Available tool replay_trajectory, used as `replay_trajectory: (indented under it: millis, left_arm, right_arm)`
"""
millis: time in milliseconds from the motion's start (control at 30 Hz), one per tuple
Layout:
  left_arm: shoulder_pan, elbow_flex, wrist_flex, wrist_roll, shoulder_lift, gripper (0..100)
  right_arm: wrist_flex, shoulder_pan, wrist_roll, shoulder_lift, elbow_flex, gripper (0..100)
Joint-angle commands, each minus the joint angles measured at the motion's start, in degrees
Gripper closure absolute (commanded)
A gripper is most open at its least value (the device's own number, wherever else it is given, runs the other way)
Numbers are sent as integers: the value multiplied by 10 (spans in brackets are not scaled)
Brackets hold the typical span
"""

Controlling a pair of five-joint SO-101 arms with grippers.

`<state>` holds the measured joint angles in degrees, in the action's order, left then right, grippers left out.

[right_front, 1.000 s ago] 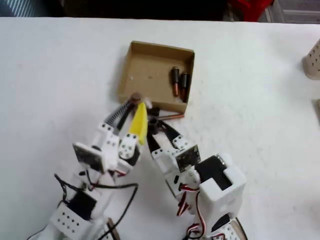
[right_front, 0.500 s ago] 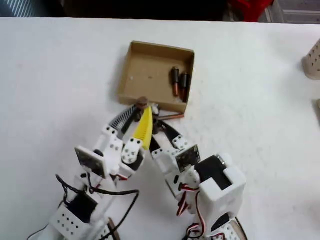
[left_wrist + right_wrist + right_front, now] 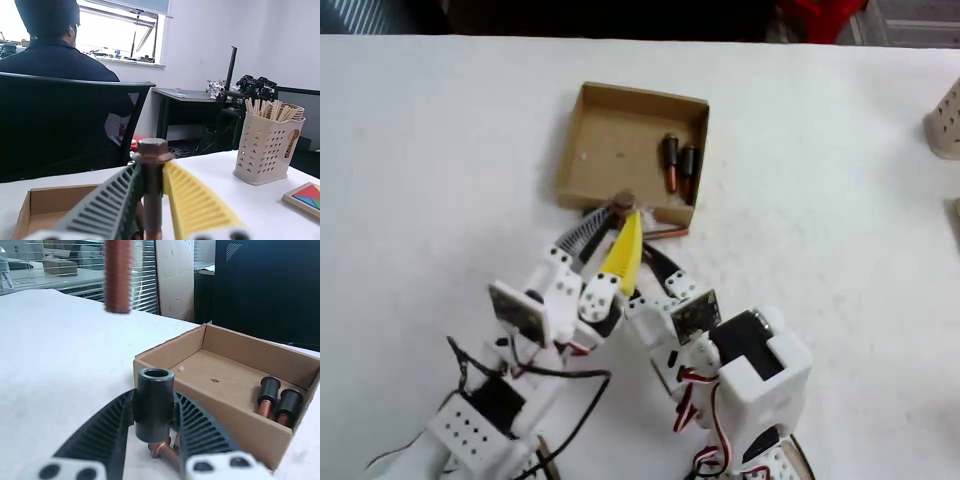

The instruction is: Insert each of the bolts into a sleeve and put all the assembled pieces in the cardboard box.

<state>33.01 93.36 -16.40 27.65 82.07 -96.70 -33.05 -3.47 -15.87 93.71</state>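
My left gripper, with one yellow and one grey finger, is shut on a copper bolt held upright, head up, at the near wall of the cardboard box. Just below and in front of it, my right gripper is shut on a black sleeve, standing with its open end up. The bolt's threaded shaft hangs above and to one side of the sleeve. Two assembled pieces lie in the box's right corner. A loose bolt lies on the table against the box.
A beige perforated holder full of sticks stands at the table's right edge. A coloured puzzle board lies near it. Both arms crowd the space in front of the box; the white table spreads wide to the left.
My left gripper has carried the bolt to the right along the box's near wall, closer over the right gripper. The right arm has kept still.
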Motion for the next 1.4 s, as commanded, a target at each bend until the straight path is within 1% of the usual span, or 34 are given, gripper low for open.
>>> replay_trajectory:
  millis: [0,100,200,300,500,700,833,1067,1200,1267,1367]
  left_arm:
    - [1,-83,-120,-1,-189,977]
    - [0,-75,-180,0,-247,977]
    - [0,-57,-198,0,-255,977]
    - [-3,-49,-196,0,-250,977]
    - [-56,-48,-196,1,-252,977]
    - [-56,-48,-195,3,-253,978]
    - [-58,-53,-195,42,-254,978]
    - [-58,-61,-193,47,-255,978]
    - [-59,-106,-139,48,-310,978]
    - [-59,-122,-148,48,-352,978]
    - [-60,-123,-190,45,-393,978]
  right_arm:
    - [-3,3,8,22,3,982]
    - [-3,6,8,22,3,982]
    - [-3,6,8,22,3,982]
    - [-3,6,8,25,3,982]
    - [-11,6,8,26,4,982]
    - [-22,6,8,26,4,982]
    - [-23,6,8,26,4,982]
    - [-24,6,8,27,4,982]
    - [-35,6,8,27,4,982]
    - [-35,6,8,27,4,982]
    - [-35,7,8,27,4,982]
